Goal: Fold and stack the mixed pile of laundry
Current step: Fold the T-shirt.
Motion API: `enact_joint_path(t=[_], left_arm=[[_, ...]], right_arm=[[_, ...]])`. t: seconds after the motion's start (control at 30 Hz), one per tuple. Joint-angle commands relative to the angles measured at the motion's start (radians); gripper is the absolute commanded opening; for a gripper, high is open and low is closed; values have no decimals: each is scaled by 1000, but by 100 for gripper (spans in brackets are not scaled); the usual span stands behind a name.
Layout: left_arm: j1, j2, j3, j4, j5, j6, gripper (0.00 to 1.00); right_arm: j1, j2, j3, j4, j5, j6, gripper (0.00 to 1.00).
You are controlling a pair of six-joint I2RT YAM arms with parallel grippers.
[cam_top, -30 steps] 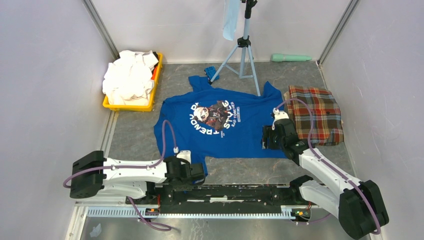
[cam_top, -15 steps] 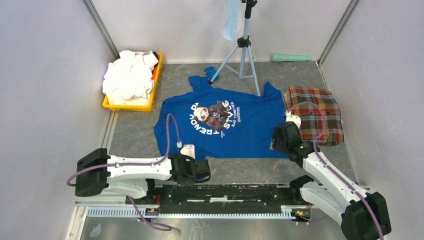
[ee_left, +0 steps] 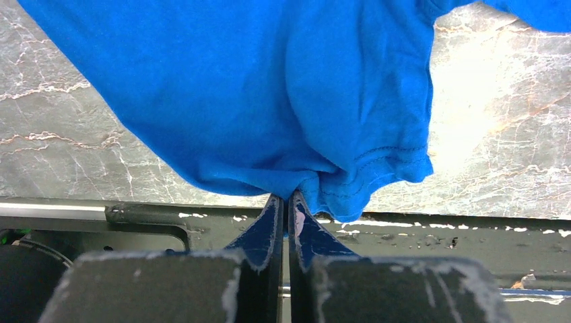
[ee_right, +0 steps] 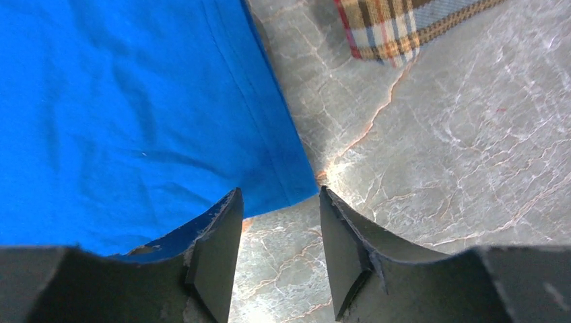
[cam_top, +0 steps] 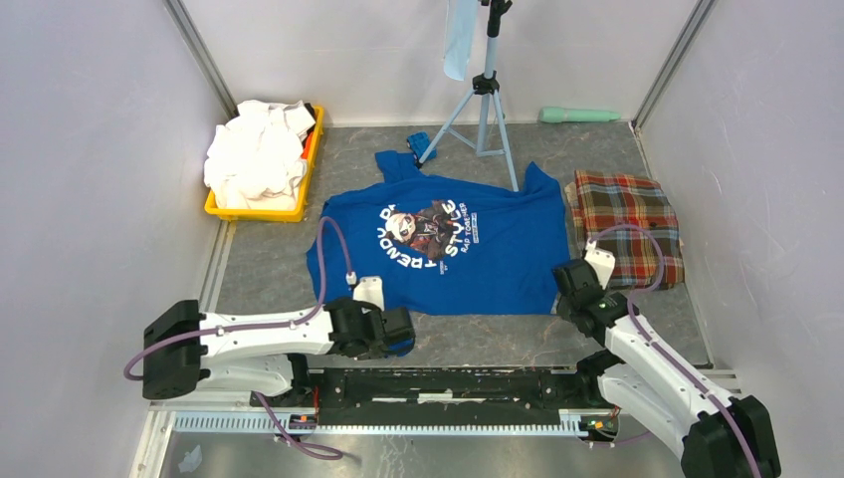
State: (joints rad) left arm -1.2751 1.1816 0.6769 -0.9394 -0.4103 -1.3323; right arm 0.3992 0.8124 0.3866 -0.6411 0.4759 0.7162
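My left gripper (ee_left: 288, 202) is clamped on the near left hem of the blue T-shirt (cam_top: 468, 269). My right gripper (ee_right: 277, 203) stands open at the shirt's near right corner, low over the worktop (ee_right: 438, 168).

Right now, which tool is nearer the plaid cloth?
Right. The right tool hovers over the near right corner of the T-shirt, just short of the plaid cloth; the left tool pinches its opposite near corner.

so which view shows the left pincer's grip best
Left wrist: the left pincer is shut on the blue T-shirt hem, close up. Top external hides the pinch under the arm; right wrist shows only another shirt corner.
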Motion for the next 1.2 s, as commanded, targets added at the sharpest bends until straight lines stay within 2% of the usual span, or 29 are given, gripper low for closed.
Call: enact_joint_path(t=[0.0,0.1,0.3,0.37,0.5,0.57,0.6,0.93,1.17], left_arm=[[21,-63,-30,-5,-41,47,2],[30,-81,-43,-3,-38,56,2],[34,-96,-61,-5,-33,59,2],[35,-102,-63,-4,-35,59,2],[36,-119,-41,-21,-43,65,2],[37,-131,-9,-54,-56,72,2],[36,-139,12,-87,-67,75,2],[36,-285,247,-335,-156,100,2],[37,-309,364,-450,-189,116,2]], right_arm=[[3,12,-38,45,3,22,49],[3,27,-58,91,-6,9,42],[4,45,-66,115,9,10,37],[3,46,-71,116,14,10,32],[3,38,-75,113,8,8,16],[4,28,-68,108,-3,-4,2],[3,21,-63,105,-10,-8,0],[3,-88,13,5,-11,-22,0],[3,-178,60,-87,-19,-11,0]])
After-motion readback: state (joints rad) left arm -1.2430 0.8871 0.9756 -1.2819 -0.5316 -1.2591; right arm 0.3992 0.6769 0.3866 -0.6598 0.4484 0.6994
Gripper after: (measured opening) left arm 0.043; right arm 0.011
